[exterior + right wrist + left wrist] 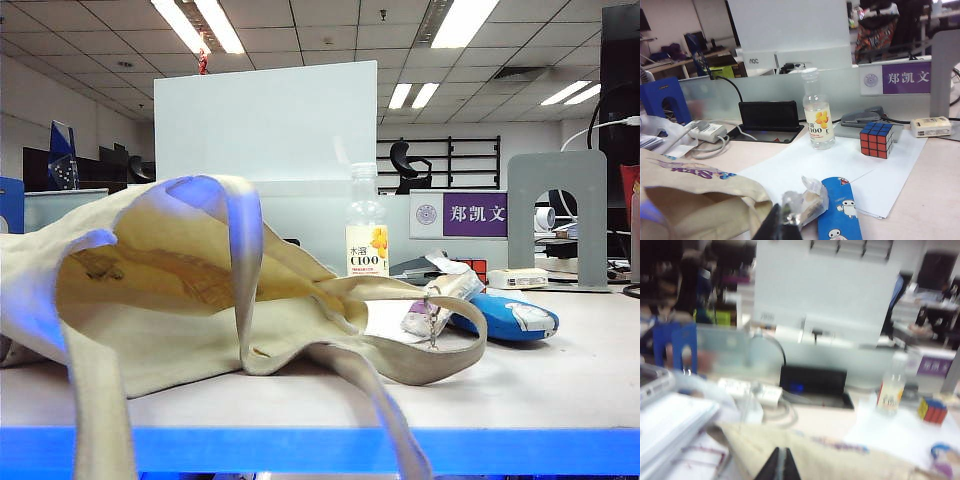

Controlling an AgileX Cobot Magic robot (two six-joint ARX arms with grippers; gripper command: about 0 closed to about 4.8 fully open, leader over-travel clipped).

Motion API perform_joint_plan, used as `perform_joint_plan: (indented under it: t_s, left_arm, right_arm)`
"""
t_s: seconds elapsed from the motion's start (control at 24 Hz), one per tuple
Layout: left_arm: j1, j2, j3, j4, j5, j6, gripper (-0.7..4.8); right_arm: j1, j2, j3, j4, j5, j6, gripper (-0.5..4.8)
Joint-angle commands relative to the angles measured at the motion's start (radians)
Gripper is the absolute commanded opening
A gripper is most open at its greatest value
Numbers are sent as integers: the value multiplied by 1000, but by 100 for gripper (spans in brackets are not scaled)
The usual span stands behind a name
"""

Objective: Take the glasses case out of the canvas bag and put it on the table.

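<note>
The glasses case [508, 318] lies flat on the table [560, 385], outside the canvas bag [160, 300], just beyond the loop of the bag's strap handle; in the right wrist view the case [841, 210] rests with one end on a white paper sheet [840, 165], touching or just beside a crumpled plastic wrapper [805, 200]. Judged from this layout, the removal appears complete.

Handling assessment: the case looks rigid, smooth and rounded, likely light and somewhat slippery; a hold across its narrow width near the middle would be most secure, the ends tapering away.

The bag lies on its side, mouth gaping toward the exterior camera, soft and collapsed; a small metal charm [432, 322] hangs on the strap near the wrapper.

Right gripper [779, 226]: fingers pressed together, nothing between them, poised above the wrapper and bag edge, near the case. Left gripper [779, 466]: fingers likewise pressed together and empty, above the bag's cloth; that view is blurred.

Further out: a drink bottle [818, 112], a Rubik's cube [876, 140] and a black tray [769, 120] stand well apart from the case.
</note>
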State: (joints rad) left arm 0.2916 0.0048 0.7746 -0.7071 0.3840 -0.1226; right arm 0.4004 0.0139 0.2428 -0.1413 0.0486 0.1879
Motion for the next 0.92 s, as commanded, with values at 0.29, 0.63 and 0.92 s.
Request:
perform_joint_plan:
  t_s: [0.29,0.63,0.92]
  left_arm:
    - [0,1,-391,707,20,-204,-6]
    - [0,2,-684,1038,-50,-223,-6]
    - [-10,3,-766,930,-19,58,-6]
  right_arm:
    - [-1,-7,-160,204,6,1,-8]
    - [-2,-5,-238,213,93,-22,-6]
    - [-6,-6,-238,239,96,-117,-5]
